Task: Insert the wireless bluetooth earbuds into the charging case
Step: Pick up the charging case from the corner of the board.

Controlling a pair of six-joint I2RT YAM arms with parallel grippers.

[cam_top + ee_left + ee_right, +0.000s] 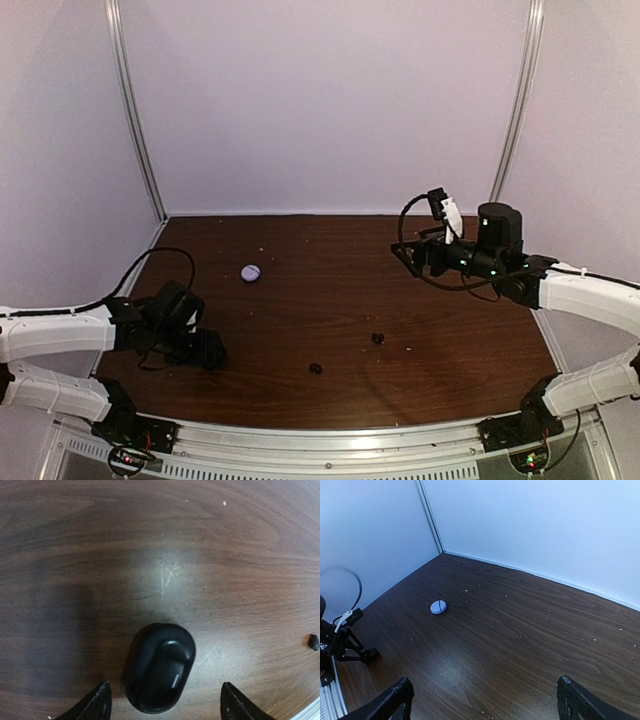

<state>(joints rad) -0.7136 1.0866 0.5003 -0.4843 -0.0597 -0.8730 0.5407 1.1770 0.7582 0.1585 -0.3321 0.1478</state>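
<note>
I see my left claw open, gripping nothing. A glossy black rounded case, probably plastic, lies untouched between its tips, with 1 tiny black earbud at its 3 o'clock.

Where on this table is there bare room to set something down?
Bare: the far strip of table behind the pale round case, and the right side past the two black earbuds. Crowded: near left, where the left gripper straddles a black case, with the earbuds just right of it.
</note>
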